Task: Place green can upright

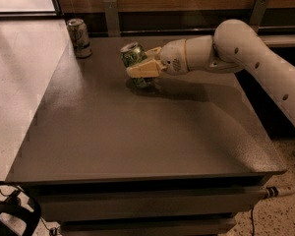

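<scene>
The green can, dark green and white with a silver top, stands nearly upright near the back middle of the dark table, its base at or close to the surface. My gripper reaches in from the right on the white arm; its tan fingers are closed around the can's lower half.
A silver-grey can with a pale label stands upright at the table's back left corner. A wooden wall panel runs behind the table. Pale floor lies to the left and speckled floor to the lower right.
</scene>
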Controlling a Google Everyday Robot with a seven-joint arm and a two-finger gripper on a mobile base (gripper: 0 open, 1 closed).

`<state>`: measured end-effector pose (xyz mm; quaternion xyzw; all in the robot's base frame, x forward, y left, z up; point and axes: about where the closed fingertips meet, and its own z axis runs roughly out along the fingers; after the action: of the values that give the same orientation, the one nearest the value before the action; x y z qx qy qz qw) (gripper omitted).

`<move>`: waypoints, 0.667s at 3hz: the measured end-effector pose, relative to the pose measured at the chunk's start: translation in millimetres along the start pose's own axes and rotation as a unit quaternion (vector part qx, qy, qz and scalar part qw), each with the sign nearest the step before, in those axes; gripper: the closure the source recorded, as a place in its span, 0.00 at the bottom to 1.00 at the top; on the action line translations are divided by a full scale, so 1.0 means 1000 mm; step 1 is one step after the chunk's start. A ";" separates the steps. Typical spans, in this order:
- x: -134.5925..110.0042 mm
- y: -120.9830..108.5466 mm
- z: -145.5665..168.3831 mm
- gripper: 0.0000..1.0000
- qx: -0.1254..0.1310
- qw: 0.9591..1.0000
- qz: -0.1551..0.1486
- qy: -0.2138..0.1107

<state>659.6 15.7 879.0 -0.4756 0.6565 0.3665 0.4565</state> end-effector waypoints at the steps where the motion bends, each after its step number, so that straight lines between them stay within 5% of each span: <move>1: 0.005 0.000 -0.005 1.00 0.000 0.999 -0.008 -0.038; 2: 0.006 0.001 -0.016 1.00 0.004 0.997 -0.016 -0.072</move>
<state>654.1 -0.3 878.1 -0.4566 0.6161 0.3898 0.5099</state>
